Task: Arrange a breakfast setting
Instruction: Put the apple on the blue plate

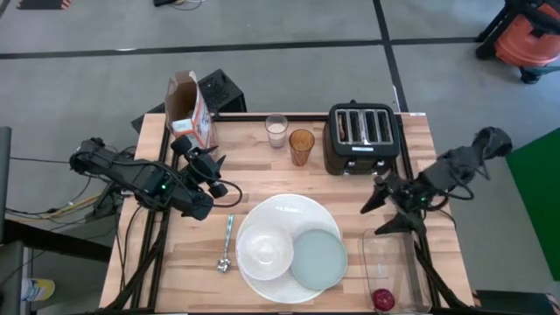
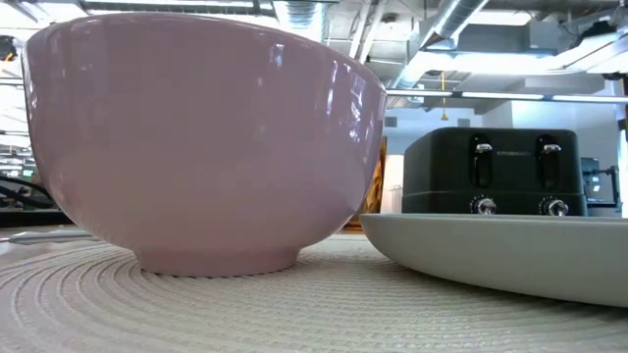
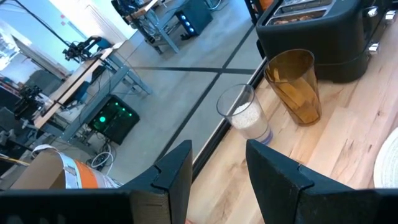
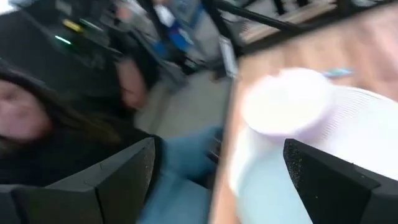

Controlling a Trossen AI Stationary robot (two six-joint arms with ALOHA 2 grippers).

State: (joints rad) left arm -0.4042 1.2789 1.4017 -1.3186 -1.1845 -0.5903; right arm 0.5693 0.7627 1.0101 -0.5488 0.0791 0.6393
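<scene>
Left pincer (image 1: pixel 213 171) beside cereal box (image 1: pixel 190 110), empty.

the wooden tabletop (image 1: pixel 262 179) carries an orange-white cereal box (image 1: pixel 191 109), milk glass (image 1: pixel 276 130), amber glass (image 1: pixel 301 146) and black toaster (image 1: pixel 362 137) along its far side, and nearer a teal-handled spoon (image 1: pixel 227 243), a large white plate (image 1: pixel 284 210) and a clear container (image 1: pixel 385 262).

I see the bowl (image 1: pixel 264 248) and small plate (image 1: pixel 318 259) side by side on the large plate (image 1: pixel 289 210), the spoon (image 1: pixel 227 242) left of it. Behind stand two glasses (image 1: pixel 289 138), the toaster (image 1: pixel 362 137) to their right and the cereal box (image 1: pixel 190 109) to their left.
</scene>
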